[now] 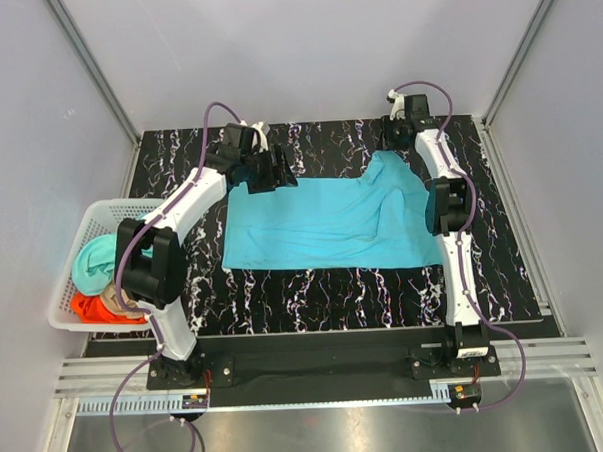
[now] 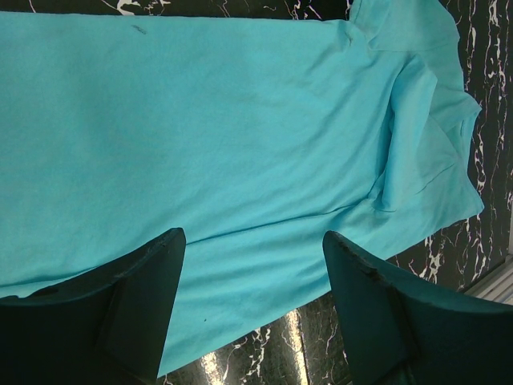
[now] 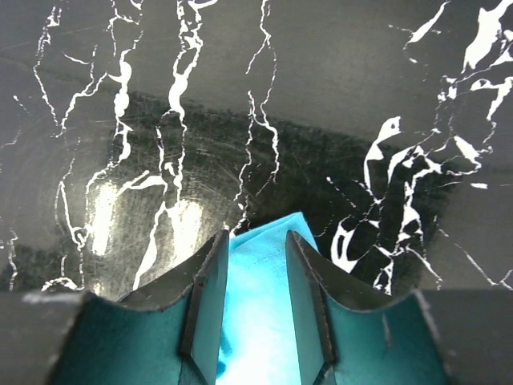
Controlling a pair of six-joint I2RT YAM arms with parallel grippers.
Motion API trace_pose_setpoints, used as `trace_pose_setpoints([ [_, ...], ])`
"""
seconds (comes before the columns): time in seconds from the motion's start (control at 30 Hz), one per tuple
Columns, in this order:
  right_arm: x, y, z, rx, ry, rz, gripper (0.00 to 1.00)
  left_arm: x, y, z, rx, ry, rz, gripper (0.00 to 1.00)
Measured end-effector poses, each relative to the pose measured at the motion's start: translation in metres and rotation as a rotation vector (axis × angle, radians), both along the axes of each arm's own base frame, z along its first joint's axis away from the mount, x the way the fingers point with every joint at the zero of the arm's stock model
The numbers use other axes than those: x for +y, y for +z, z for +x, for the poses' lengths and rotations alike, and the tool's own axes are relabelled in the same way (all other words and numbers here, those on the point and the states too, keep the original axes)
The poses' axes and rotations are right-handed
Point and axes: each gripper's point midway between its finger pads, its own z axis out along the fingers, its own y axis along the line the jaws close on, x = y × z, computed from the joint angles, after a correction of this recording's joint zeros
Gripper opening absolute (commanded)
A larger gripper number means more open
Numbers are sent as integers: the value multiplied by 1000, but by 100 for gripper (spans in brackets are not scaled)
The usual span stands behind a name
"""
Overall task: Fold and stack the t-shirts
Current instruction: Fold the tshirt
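Grey-white enclosure walls surrounded a black worktop (image 1: 315, 295) veined in white. At its left edge stood a white lattice basket (image 1: 111, 209), taken as the reference for all positions.

Contents of the basket: a mint-teal t-shirt (image 1: 91, 260), an orange-red t-shirt (image 1: 85, 306) and a tan t-shirt (image 1: 109, 294), bunched together and partly hidden by the left arm (image 1: 195, 196).

Position of the cyan t-shirt (image 1: 322, 230): on the worktop, right of the basket and apart from it. It lay spread mostly flat. The end away from the basket carried creases and an overlapping fold.

Left jaws: positioned over the far corner of the cyan t-shirt on the side nearer the basket. The fingers (image 2: 136, 297) stood wide apart with nothing between them, and the cloth lay below.

Right jaws: carried by the right arm (image 1: 444, 170) at the far corner of the cyan t-shirt on the side away from the basket. The fingers (image 3: 208, 297) stood narrow, with a tip of cyan cloth between them. Whether they clamped the cloth could not be told
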Motion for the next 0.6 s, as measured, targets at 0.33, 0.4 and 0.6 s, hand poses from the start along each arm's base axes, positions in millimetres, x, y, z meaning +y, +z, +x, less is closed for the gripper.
trace_pose_setpoints([
  [0.33, -11, 0, 14, -74, -19, -67, 45, -1, 0, 0, 2, -2, -3, 75],
  [0.4, -14, -1, 17, -91, -18, -83, 45, -1, 0, 0, 2, -3, -4, 75],
  [0.6, -15, -1, 14, -137, 11, -110, 46, -2, -3, -1, 10, -7, -6, 75],
])
